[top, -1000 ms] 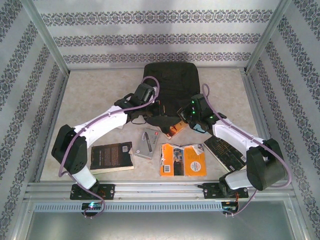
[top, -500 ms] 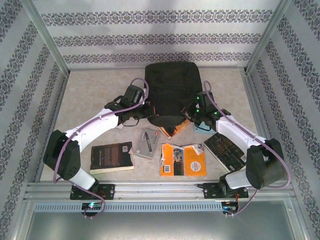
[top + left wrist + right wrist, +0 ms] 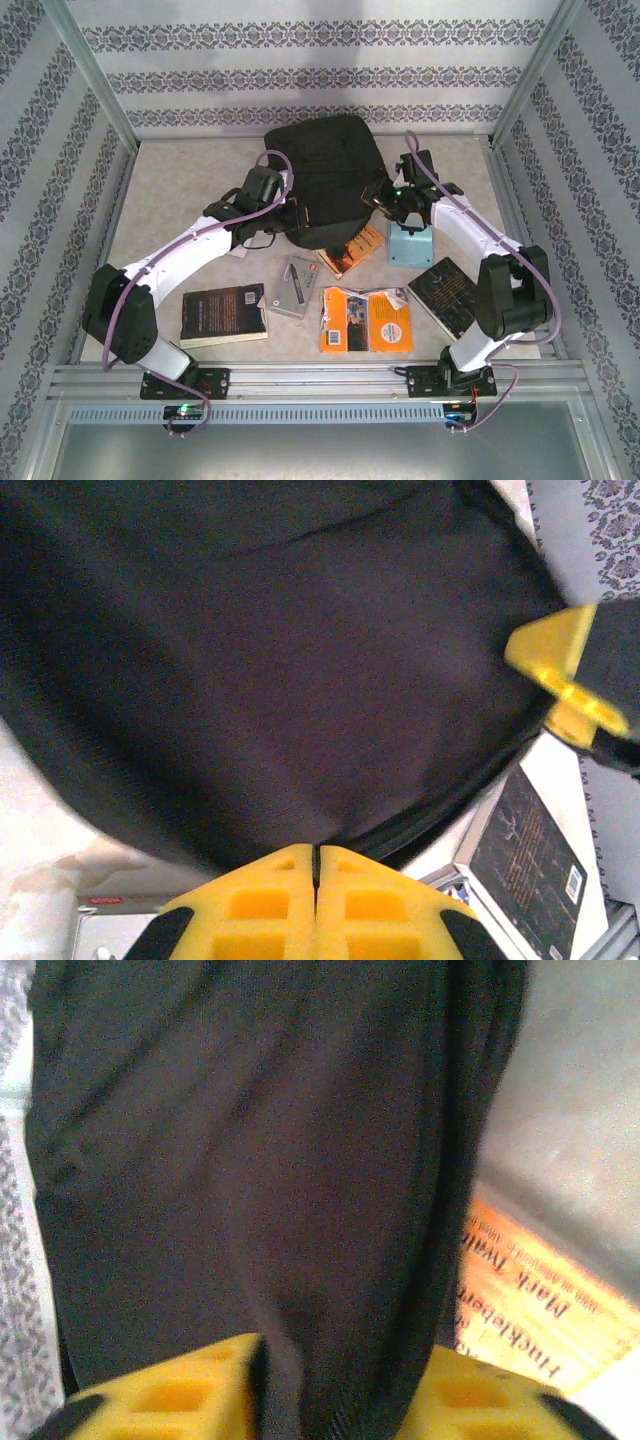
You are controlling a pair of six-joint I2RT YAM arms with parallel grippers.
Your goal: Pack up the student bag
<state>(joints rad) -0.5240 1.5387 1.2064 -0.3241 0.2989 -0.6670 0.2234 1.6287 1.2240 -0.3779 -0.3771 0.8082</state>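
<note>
the large black soft fabric backpack is seen at the far middle of the beige speckled worktop. its near hem is pinched by the left pincer, whose yellow fingers are clenched together on the fabric. the right pincer is released: its fingers are held apart, with a fold of the fabric hanging between them. an orange paperback book is seen just beside the backpack's near edge.

Black student bag. Yellow on left end effector and right end effector. Orange book, black-covered book, pale blue stand, beige mottled tabletop, grey floral-banded white walls.
</note>
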